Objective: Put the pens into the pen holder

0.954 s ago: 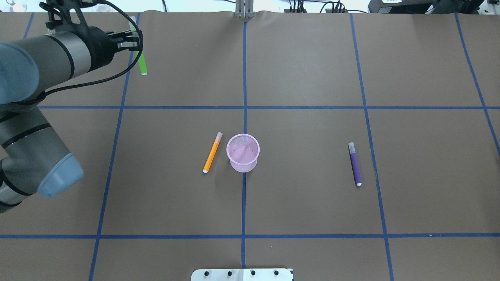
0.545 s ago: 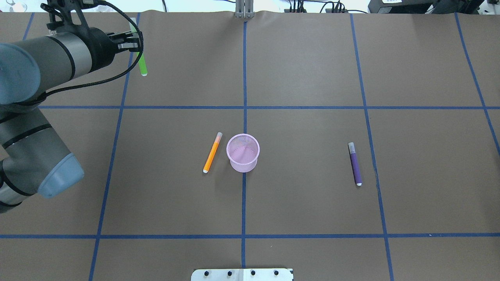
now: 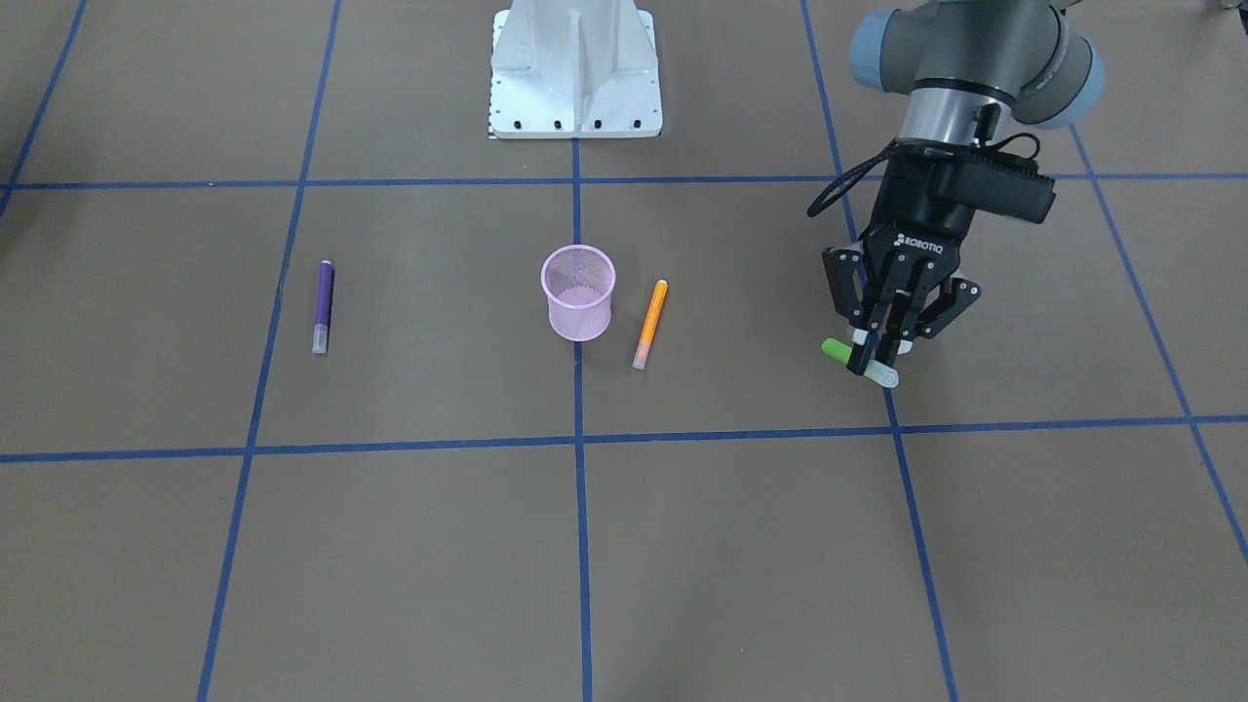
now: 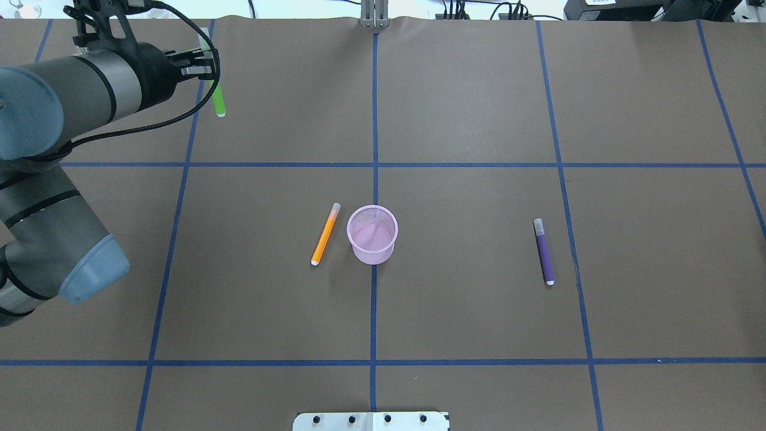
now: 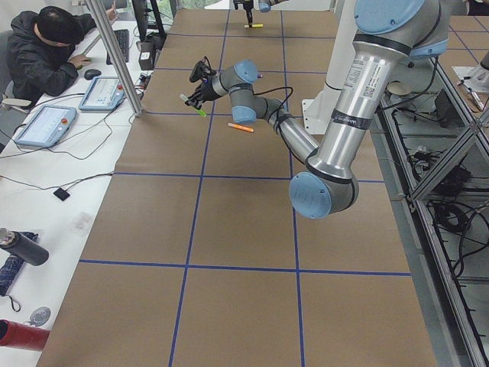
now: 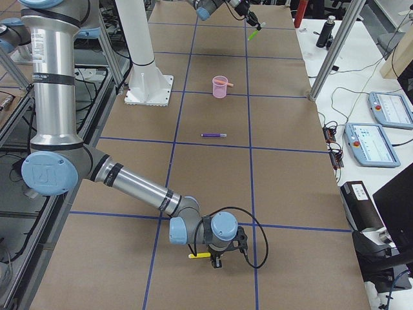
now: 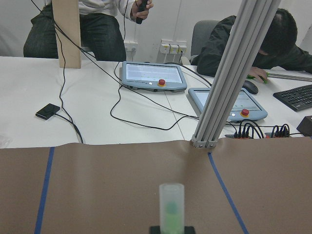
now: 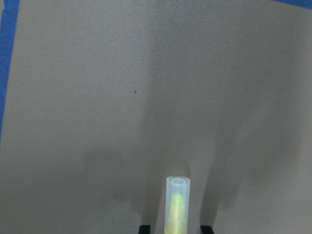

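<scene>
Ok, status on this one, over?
Left gripper shut on green pen. Right gripper around yellow pen, grip unclear. Orange pen, purple pen on table, pen holder empty. Nothing in the way.

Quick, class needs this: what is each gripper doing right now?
Left gripper: closed, holding the green pen.
Right gripper: looks open, straddling the yellow pen without touching it.

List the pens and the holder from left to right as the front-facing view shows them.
purple pen → pen holder → orange pen → green pen, clamped in the left gripper
</scene>
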`<state>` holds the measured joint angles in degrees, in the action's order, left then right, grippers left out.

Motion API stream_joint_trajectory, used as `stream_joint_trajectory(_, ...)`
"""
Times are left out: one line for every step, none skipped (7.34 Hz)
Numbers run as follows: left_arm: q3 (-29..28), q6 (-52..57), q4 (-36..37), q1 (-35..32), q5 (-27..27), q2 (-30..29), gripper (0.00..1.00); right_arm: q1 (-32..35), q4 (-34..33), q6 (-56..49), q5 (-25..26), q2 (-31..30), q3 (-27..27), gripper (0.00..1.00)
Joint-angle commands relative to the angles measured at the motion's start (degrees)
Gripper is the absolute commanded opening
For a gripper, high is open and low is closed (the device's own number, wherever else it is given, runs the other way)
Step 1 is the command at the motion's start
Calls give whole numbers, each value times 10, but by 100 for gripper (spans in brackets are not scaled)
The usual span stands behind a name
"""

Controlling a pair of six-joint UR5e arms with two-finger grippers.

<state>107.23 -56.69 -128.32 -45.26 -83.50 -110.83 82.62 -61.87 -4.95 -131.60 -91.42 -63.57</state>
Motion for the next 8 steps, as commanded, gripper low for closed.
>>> stream_joint_trajectory(0, 0, -1, 0, 0, 0, 0, -1, -1, 0, 0, -1, 0, 40)
stream_joint_trajectory(0, 0, -1, 0, 0, 0, 0, -2, -1, -1, 0, 0, 0, 40)
stream_joint_trajectory(0, 0, -1, 0, 0, 1, 0, -2, -1, -1, 0, -1, 0, 40)
stream_joint_trajectory(0, 0, 0, 0, 0, 0, 0, -2, -1, 0, 0, 0, 1, 29)
stream_joint_trajectory(0, 0, 0, 0, 0, 0, 0, -2, -2, -1, 0, 0, 0, 21)
stream_joint_trajectory(0, 0, 0, 0, 0, 0, 0, -2, -2, -1, 0, -1, 0, 14)
stream_joint_trajectory(0, 0, 0, 0, 0, 0, 0, -2, -2, 0, 0, -1, 1, 2)
stream_joint_trajectory(0, 0, 0, 0, 0, 0, 0, -2, -1, 1, -1, -1, -1, 0)
